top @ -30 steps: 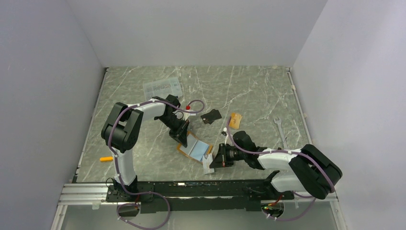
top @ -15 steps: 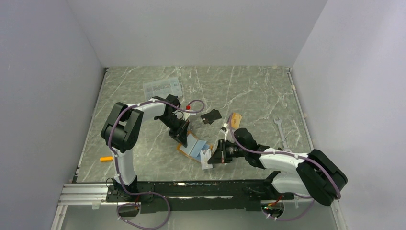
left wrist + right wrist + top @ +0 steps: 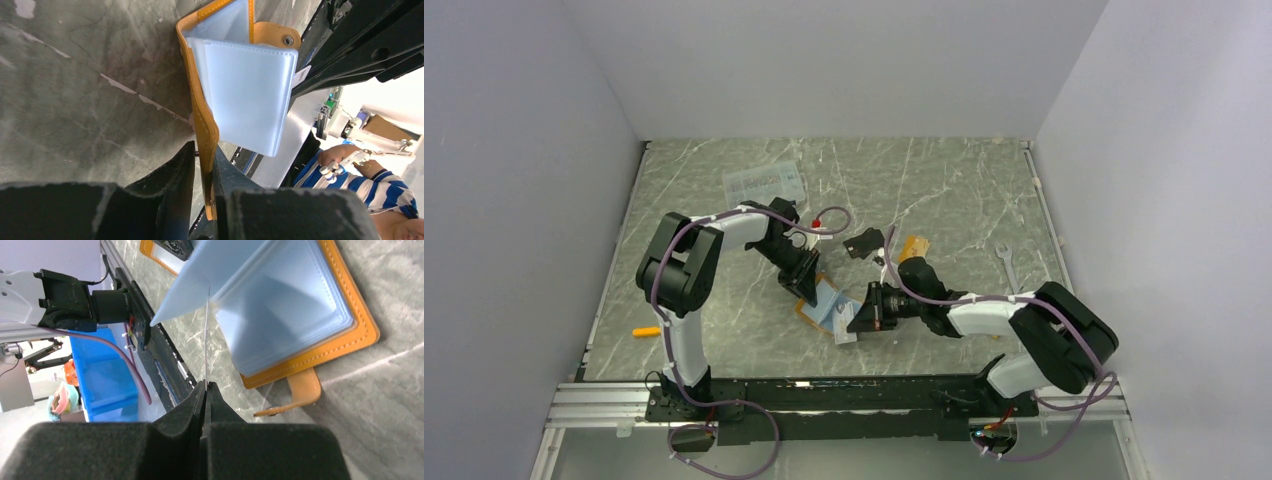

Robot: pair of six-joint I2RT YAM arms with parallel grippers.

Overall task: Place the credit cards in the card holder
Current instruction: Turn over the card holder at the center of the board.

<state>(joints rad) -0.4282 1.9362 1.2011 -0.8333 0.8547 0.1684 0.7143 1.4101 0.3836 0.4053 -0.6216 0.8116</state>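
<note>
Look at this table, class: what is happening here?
The left jaws are slightly open around the orange cover of the card holder, which lies open. The right jaws pinch a pale card edge-on, its tip at the blue sleeves. A black card and an orange card lie on the table beyond.

Soft even light is spreading over the tabletop (image 3: 944,180), faint shadows; wrist cams are blurring close fingers (image 3: 165,440), bg blowing out.

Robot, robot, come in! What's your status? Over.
Left end effector slightly open around wallet cover. Right end effector pinching a card edge-on, tip at the pale pockets. Nothing seen blocking.
</note>
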